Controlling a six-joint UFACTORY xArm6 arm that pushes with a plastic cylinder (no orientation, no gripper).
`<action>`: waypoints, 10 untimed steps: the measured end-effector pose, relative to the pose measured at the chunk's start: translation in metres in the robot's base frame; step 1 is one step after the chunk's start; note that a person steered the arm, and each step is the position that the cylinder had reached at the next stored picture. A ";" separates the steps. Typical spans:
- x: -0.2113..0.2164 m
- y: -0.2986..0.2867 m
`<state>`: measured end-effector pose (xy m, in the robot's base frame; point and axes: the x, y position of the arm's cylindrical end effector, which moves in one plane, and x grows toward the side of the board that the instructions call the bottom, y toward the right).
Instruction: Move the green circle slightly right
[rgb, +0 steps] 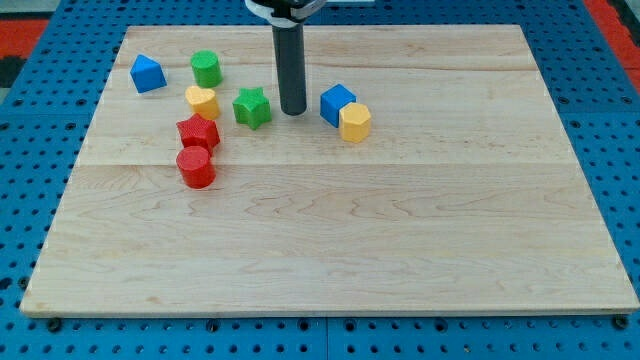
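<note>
A straight rod, dark grey to black, round in section and smooth, with a faint sheen along its length. Its top enters a white collar with black parts at the view's top edge, cut off there. My tip (292, 112) is blunt and flat, the same width as the rod.

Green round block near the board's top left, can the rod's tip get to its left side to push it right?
Probably yes. My tip sits right of the green star block. The green round block has bare board above it and a gap to the blue block, so a detour looks open.
</note>
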<state>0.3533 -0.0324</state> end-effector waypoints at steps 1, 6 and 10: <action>-0.039 0.001; -0.100 -0.125; -0.093 -0.165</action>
<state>0.2604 -0.1978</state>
